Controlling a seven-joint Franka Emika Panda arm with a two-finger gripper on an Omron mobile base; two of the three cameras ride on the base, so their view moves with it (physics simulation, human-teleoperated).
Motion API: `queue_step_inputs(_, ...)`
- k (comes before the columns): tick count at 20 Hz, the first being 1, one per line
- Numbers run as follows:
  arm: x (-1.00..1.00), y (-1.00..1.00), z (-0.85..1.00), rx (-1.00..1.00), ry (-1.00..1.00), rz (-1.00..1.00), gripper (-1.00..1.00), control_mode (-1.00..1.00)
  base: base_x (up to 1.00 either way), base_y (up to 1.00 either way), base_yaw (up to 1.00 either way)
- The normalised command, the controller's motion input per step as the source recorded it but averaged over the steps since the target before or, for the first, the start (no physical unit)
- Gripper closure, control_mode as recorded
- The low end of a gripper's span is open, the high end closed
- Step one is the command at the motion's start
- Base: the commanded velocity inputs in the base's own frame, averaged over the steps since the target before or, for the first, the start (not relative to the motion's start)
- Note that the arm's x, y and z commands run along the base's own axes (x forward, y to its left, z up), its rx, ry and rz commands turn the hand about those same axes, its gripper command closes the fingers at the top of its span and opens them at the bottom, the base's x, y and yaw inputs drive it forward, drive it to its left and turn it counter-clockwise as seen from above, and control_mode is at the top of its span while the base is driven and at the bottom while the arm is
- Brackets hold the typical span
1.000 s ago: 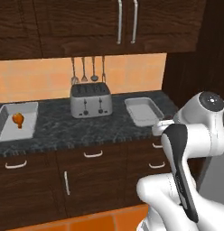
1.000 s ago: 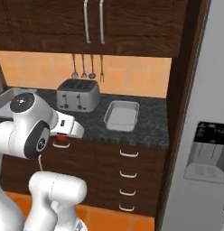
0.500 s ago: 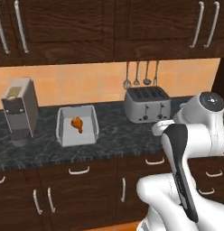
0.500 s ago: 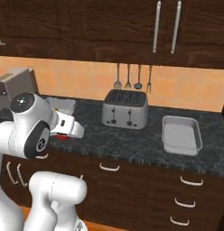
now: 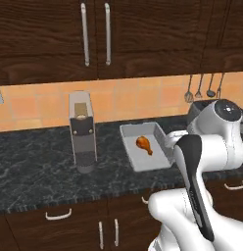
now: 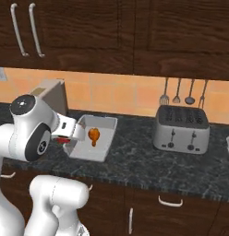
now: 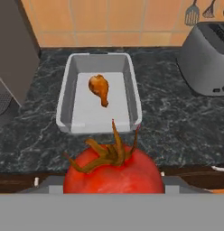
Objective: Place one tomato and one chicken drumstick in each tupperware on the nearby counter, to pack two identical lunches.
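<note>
A light-grey tupperware (image 7: pixel 99 92) is sitting on the black marbled table (image 7: pixel 177 122), and one chicken drumstick (image 7: pixel 99 88) is lying inside it, toward the back half of the tray, with the rest of the floor bare. In the left base view the same tupperware (image 5: pixel 145 147) is resting just right of a tall grey coffee machine (image 5: pixel 83 131); in the right base view it (image 6: pixel 93 137) is lying left of the silver toaster (image 6: pixel 182 129), well apart from it. The hand (image 7: pixel 114 180) is hanging in front of the tray, near the table's front edge, and is clamping a red tomato (image 7: pixel 114 173) with a brown, dried stem. The tomato is being held outside the tray. Utensils (image 6: pixel 183 92) are hanging on the orange tiled wall above the toaster.
</note>
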Motion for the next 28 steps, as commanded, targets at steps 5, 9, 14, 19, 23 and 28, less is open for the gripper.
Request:
queue_step_inputs(5,0.0,0.0,0.0,0.0,0.0,0.0,1.0,1.0,0.23,0.59,-0.08)
queue_step_inputs(9,0.0,0.0,0.0,0.0,0.0,0.0,1.0,1.0,0.39,-0.2,0.03)
queue_step_inputs(14,0.0,0.0,0.0,0.0,0.0,0.0,1.0,1.0,0.19,-0.5,0.01)
queue_step_inputs(19,0.0,0.0,0.0,0.0,0.0,0.0,1.0,1.0,0.38,-0.15,0.01)
queue_step_inputs(23,0.08,0.01,-0.1,0.0,0.0,0.0,1.0,-1.0,0.32,0.03,0.0)
queue_step_inputs(28,0.32,0.07,-0.58,0.0,0.0,0.0,1.0,-1.0,0.0,0.0,0.0)
